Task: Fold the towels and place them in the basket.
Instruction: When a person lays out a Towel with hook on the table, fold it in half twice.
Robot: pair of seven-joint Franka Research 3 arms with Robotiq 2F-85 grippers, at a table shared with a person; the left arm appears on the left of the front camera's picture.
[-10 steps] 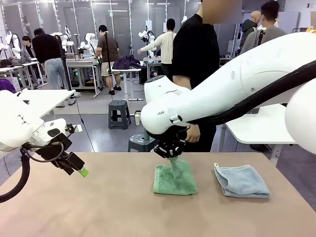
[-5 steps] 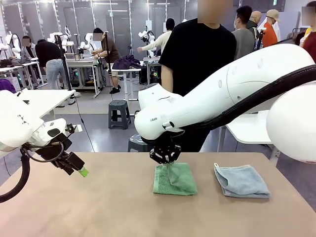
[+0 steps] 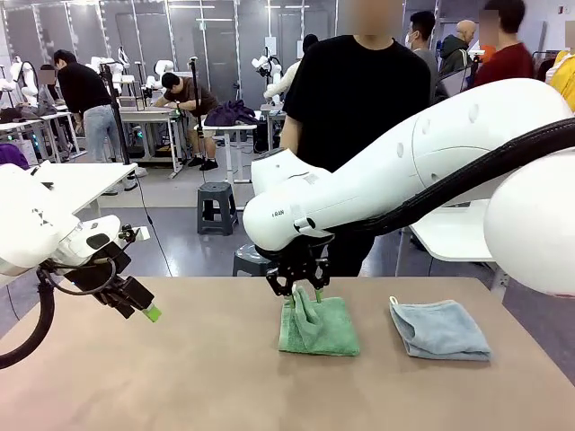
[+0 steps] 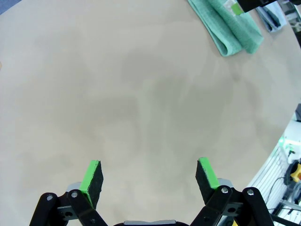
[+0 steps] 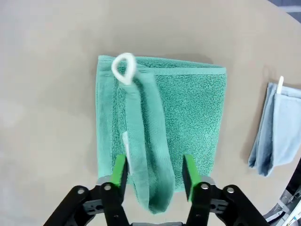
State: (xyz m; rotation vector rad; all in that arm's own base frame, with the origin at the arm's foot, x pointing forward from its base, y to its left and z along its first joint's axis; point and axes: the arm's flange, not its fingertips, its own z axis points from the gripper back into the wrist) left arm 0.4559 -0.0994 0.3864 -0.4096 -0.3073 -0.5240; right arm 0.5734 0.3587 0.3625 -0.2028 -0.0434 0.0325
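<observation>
The mint green towel lies folded in the middle of the table, and a raised fold of its left edge stands up between the fingers of my right gripper. In the right wrist view that gripper has its jaws apart around this loose strip, with the white loop tag at the towel's far corner. The pale grey-blue towel lies folded to the right of it. My left gripper hovers open over bare table at the left. The basket is out of view.
A person in a black shirt stands at the far side of the tan table, behind my right arm. The left wrist view catches the mint towel far off at its top edge.
My right gripper has opened its jaws on the mint towel's lifted edge, which still stands up between them. The left arm has not moved.
</observation>
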